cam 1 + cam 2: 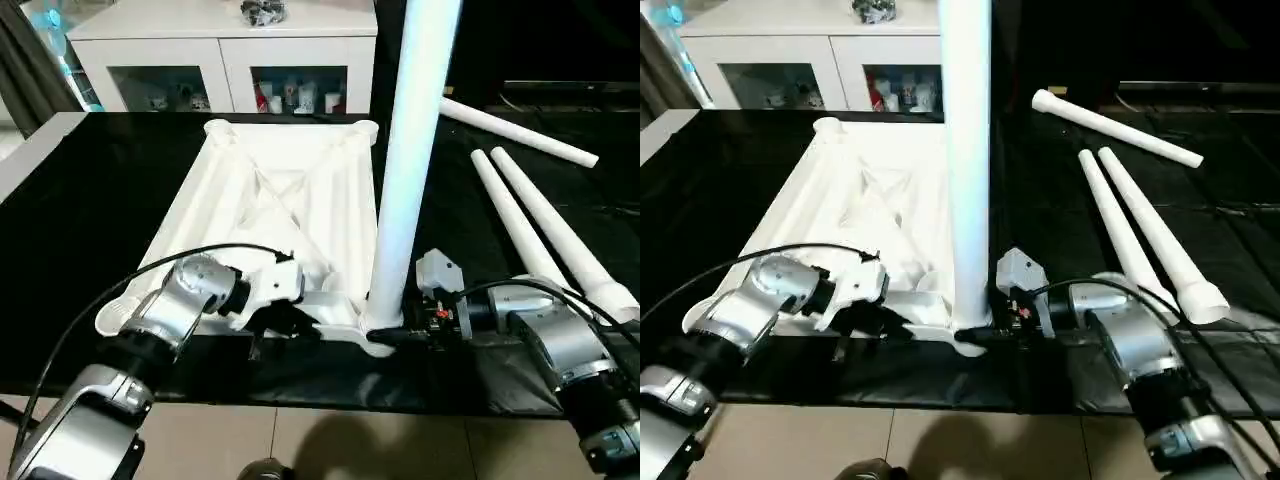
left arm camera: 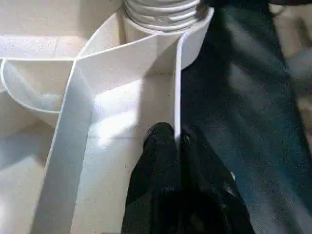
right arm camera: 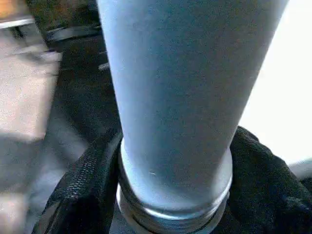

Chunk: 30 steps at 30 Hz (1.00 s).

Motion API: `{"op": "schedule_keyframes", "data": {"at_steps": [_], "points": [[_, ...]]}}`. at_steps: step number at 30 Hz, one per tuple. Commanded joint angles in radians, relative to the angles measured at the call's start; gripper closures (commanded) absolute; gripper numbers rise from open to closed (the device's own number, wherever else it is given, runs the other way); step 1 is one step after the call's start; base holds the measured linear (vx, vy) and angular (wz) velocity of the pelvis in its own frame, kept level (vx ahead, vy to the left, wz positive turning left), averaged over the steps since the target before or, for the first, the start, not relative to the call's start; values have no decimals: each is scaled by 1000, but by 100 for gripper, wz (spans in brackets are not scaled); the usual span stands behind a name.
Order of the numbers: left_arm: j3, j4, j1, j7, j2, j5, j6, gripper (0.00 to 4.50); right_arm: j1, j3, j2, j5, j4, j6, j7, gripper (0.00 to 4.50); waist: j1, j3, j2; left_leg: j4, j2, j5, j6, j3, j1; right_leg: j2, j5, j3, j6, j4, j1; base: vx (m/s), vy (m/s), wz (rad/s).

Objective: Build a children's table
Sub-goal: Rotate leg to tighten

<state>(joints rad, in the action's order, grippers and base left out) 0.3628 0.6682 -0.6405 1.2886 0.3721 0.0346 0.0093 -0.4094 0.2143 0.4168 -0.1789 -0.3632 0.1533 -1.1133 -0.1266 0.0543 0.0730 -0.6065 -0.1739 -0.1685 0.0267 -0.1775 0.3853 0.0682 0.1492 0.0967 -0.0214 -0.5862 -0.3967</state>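
The big desk (image 1: 90, 210) has a black cover, and the white table top (image 1: 290, 200) lies on it upside down, so its ribs face up. Behind the table top, past the far edge of the desk, is a white cabinet (image 1: 220, 45) with glass doors. One long white leg (image 1: 410, 150) stands straight up in the round socket at the table top's near corner, on the robot's right side. Three more legs lie flat on the desk to the right of the table top: two loose legs (image 1: 545, 235) lie side by side, and a third leg (image 1: 520, 130) lies farther back, across from them. The right gripper (image 1: 385, 338) is at the bottom of the standing leg, and its black fingers (image 3: 83, 190) wrap around the leg on both sides, just above the threaded end. The left gripper (image 1: 275, 325) is at the table top's near edge, beside the same corner. Its fingers (image 2: 158, 161) are pressed together on the thin rim wall of the table top, pinching it.
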Motion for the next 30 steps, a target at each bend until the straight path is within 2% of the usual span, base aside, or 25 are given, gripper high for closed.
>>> {"op": "schedule_keyframes", "data": {"at_steps": [1, 2, 3, 5, 6, 9, 12, 14, 15, 18, 19, 22, 23, 26, 27, 29, 30], "points": [[-22, -12, -50, -58, -51, -21, 27, 450, -9, 11, -59, 27, 4, 9, 110, 175, 8, -73, -15, 73, -59, -280, -28, 29, -23, 94, 450, -49, -143, 83, 43, 0, 0, 0], [-28, -1, -63, -86, -63, -17, 44, 450, -12, 9, -78, 40, -3, 17, 154, 176, 19, -71, -15, 73, -55, -285, -23, 29, -22, 92, 465, -46, -135, 86, 42, 0, 0, 0], [-42, 32, -96, -165, -97, -5, 88, 450, -20, 2, -130, 61, -21, 39, 252, 176, 25, -73, -16, 71, -54, -285, -22, 30, -25, 95, 470, -46, -131, 89, 43, 0, 0, 0], [-53, 58, -122, -231, -127, 5, 125, 450, -26, -4, -173, 75, -32, 61, 328, 176, 35, -72, -14, 70, -50, -285, -18, 30, -27, 92, 472, -44, -136, 92, 39, 0, 0, 0], [-69, 82, -149, -313, -165, 9, 169, 450, -36, -8, -222, 95, -45, 85, 414, 176, 42, -72, -14, 71, -49, -273, -18, 30, -22, 90, 461, -44, -133, 89, 44, 0, 0, 0], [-92, 121, -185, -437, -223, 20, 214, 450, -66, -37, -301, 115, -93, 126, 573, 176, 47, -75, -16, 68, -48, -263, -23, 29, -25, 92, 441, -45, -140, 91, 41, 0, 0, 0], [-97, 138, -200, -500, -252, 32, 229, 450, -90, -57, -339, 127, -136, 130, 660, 176, 45, -77, -13, 68, -49, -253, -32, 28, -26, 92, 407, -46, -146, 90, 40, 0, 0, 0], [-113, 162, -219, -559, -290, 34, 251, 450, -116, -83, -386, 156, -177, 129, 761, 176, 44, -80, -10, 69, -52, -230, -33, 29, -23, 92, 345, -48, -164, 81, 42, 0, 0, 0], [-118, 167, -223, -572, -297, 36, 250, 450, -117, -88, -393, 160, -180, 125, 775, 176, 44, -84, -12, 68, -50, -210, -38, 28, -21, 92, 303, -48, -172, 76, 48, 0, 0, 0], [-119, 171, -225, -580, -300, 41, 230, 450, -111, -89, -397, 163, -169, 115, 773, 176, 37, -86, -14, 65, -49, -169, -65, 25, -18, 93, 236, -50, -183, 70, 50, 0, 0, 0], [-115, 172, -223, -577, -297, 46, 215, 450, -105, -94, -396, 163, -160, 108, 778, 120, 36, -86, -14, 65, -49, -153, -80, 25, -15, 94, 212, -50, -191, 66, 53, 0, 0, 0], [-107, 167, -216, -555, -288, 45, 194, 450, -95, -115, -390, 141, -145, 101, 771, 100, 37, -85, -14, 65, -50, -160, -83, 25, -14, 95, 224, -49, -189, 68, 53, 0, 0, 0], [-105, 165, -212, -547, -283, 45, 195, 450, -91, -124, -383, 133, -138, 95, 763, 69, 37, -84, -15, 66, -50, -168, -82, 25, -14, 95, 243, -48, -183, 70, 54, 0, 0, 0], [-100, 162, -200, -522, -268, 50, 170, 450, -71, -147, -354, 120, -99, 68, 741, 56, 37, -81, -15, 68, -51, -191, -77, 26, -16, 97, 292, -48, -169, 77, 53, 0, 0, 0], [-101, 156, -190, -502, -255, 48, 163, 450, -36, -148, -322, 96, -32, 55, 683, 50, 35, -81, -17, 69, -52, -194, -79, 26, -15, 95, 293, -48, -158, 78, 54, 0, 0, 0], [-101, 147, -178, -470, -241, 42, 151, 450, -6, -149, -289, 77, 18, 58, 635, 24, 36, -83, -16, 68, -53, -181, -86, 27, -13, 95, 261, -49, -163, 73, 54, 0, 0, 0], [-99, 144, -171, -454, -231, 41, 150, 450, 13, -148, -265, 66, 45, 53, 598, 16, 35, -84, -11, 67, -53, -180, -92, 27, -14, 95, 249, -49, -168, 70, 54, 0, 0, 0]]}}
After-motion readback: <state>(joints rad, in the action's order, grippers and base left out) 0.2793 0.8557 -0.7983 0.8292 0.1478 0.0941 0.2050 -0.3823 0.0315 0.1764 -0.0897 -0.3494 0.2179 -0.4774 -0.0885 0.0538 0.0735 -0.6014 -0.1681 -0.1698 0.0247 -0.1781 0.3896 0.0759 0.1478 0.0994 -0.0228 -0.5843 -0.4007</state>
